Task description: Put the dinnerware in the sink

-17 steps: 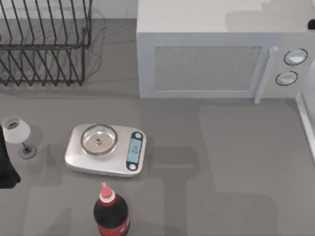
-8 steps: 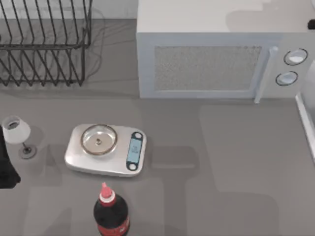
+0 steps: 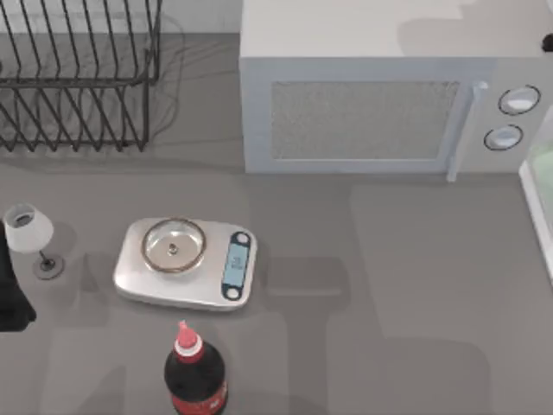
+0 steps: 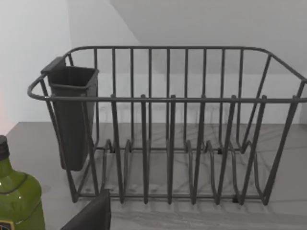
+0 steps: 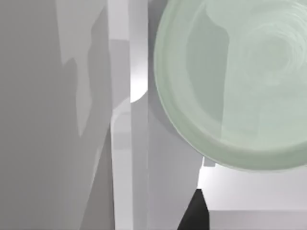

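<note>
On the grey surface we see the microwave at the back, and at the right edge the sink, its white rim beside the pale mint-green plate lying inside it. Our left arm sits at the left edge by the wine glass. We cannot tell the state of either pincer.

Scale left of sink, bottle before scale

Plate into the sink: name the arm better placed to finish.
Right. Its wrist view looks straight down on the plate over the sink at the table's right edge; the left arm sits far left, facing the dish rack.
</note>
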